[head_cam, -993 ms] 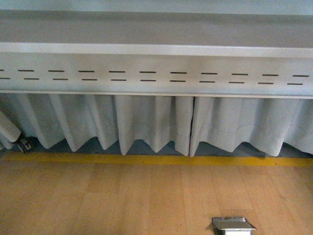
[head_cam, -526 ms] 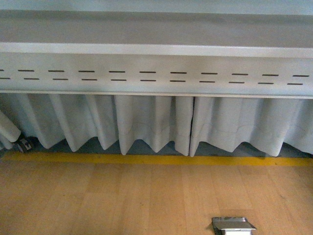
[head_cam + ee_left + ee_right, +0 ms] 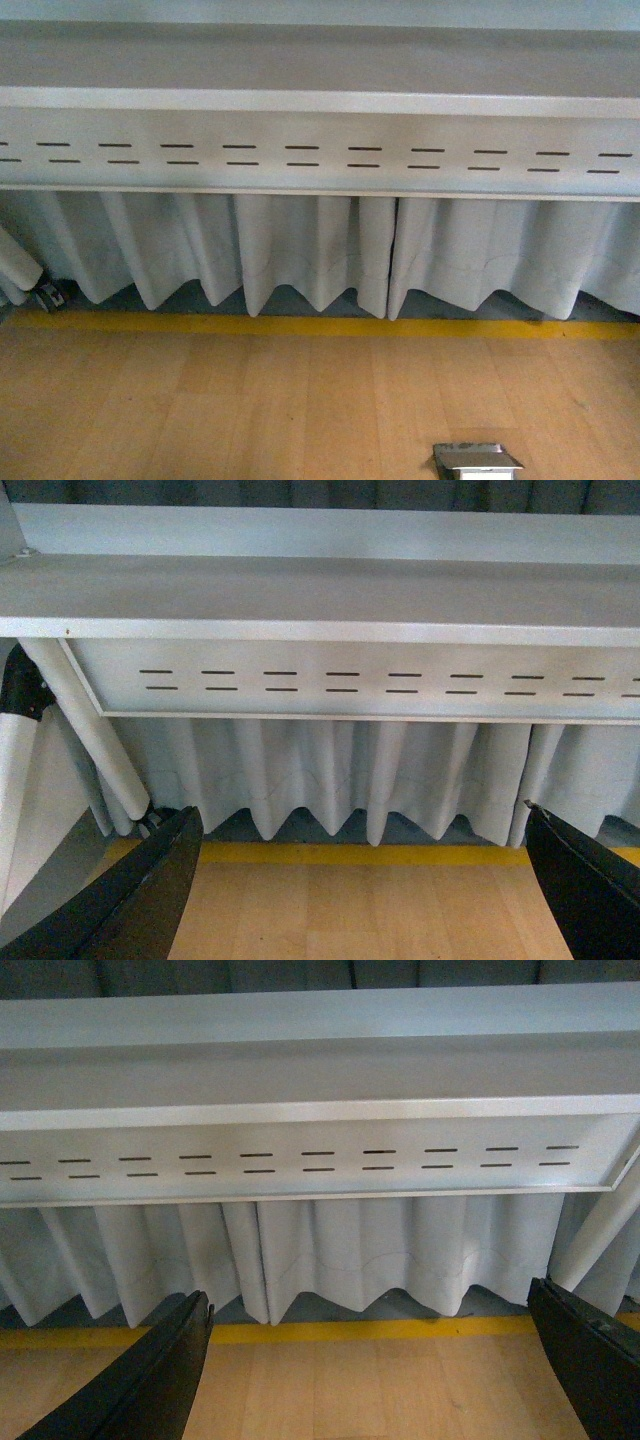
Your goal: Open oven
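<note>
Oven in no view. Task not begun, by what shows. Left gripper [image 3: 360,810] spread wide, empty; right gripper [image 3: 368,1290] same. Front view: slotted rail [image 3: 320,150] across upper frame, curtain [image 3: 300,250] mid, floor [image 3: 250,410] bottom. Left to do: find oven, reach, pull open.

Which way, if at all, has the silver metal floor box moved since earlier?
No. The silver metal floor box keeps its gap from the yellow floor stripe.
</note>
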You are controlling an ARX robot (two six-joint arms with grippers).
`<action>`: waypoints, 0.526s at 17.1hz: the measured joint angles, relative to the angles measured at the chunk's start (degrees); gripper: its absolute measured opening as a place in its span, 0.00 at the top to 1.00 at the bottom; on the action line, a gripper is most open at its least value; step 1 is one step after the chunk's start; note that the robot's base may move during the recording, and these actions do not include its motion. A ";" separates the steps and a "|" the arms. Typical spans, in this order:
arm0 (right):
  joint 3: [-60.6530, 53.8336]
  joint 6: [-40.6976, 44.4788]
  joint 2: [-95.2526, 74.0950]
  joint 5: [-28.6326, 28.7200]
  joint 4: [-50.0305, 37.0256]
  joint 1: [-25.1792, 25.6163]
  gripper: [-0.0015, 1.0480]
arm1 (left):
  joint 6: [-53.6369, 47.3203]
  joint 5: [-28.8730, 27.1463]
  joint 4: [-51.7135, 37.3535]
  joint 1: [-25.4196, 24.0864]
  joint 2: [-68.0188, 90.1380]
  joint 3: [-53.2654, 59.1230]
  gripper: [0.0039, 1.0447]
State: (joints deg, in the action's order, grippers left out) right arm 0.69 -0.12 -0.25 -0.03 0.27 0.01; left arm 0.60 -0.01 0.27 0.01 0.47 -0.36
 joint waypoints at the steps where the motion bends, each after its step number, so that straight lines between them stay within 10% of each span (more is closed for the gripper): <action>1: 0.00 0.00 0.00 0.00 0.00 0.00 0.06 | 0.00 0.00 0.00 0.00 0.00 0.00 0.06; 9: 0.00 0.00 0.00 0.00 0.02 0.00 0.06 | 0.00 0.00 0.02 0.00 0.00 0.00 0.06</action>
State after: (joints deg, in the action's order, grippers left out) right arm 0.69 -0.12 -0.25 -0.03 0.30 0.01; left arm 0.60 -0.01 0.30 0.01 0.47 -0.36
